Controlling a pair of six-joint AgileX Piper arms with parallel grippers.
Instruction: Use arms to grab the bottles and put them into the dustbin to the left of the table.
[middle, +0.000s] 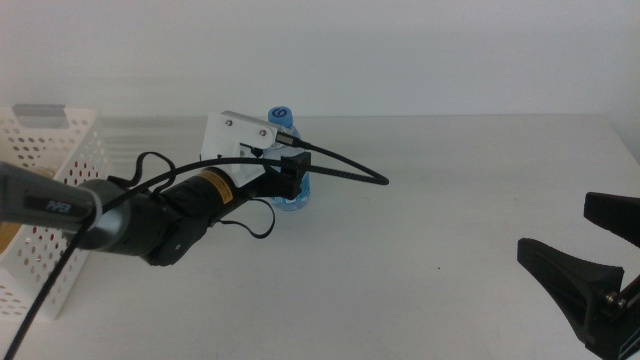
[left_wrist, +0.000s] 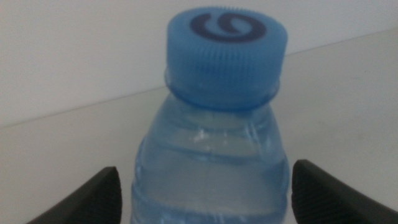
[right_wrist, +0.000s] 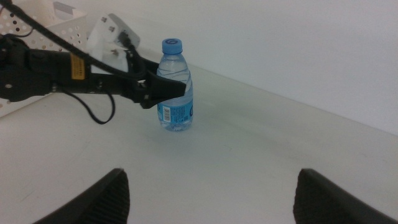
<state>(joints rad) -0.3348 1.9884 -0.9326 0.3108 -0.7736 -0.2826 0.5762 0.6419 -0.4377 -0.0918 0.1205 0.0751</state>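
At table centre, the left gripper (middle: 292, 180) is straddling the water bottle (right_wrist: 175, 87), jaws spread; closing comes next. Right gripper (middle: 590, 270) is waiting, spread, at four o'clock.

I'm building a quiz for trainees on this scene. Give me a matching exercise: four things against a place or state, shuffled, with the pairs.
Things:
1. water bottle
2. left tool
3. right tool
4. dustbin

Places or states:
A. waits open at the table's near right
B. at the table's left edge
C. stands upright, blue cap on
D. jaws either side of the bottle, not closed

Pairs: 1-C, 2-D, 3-A, 4-B
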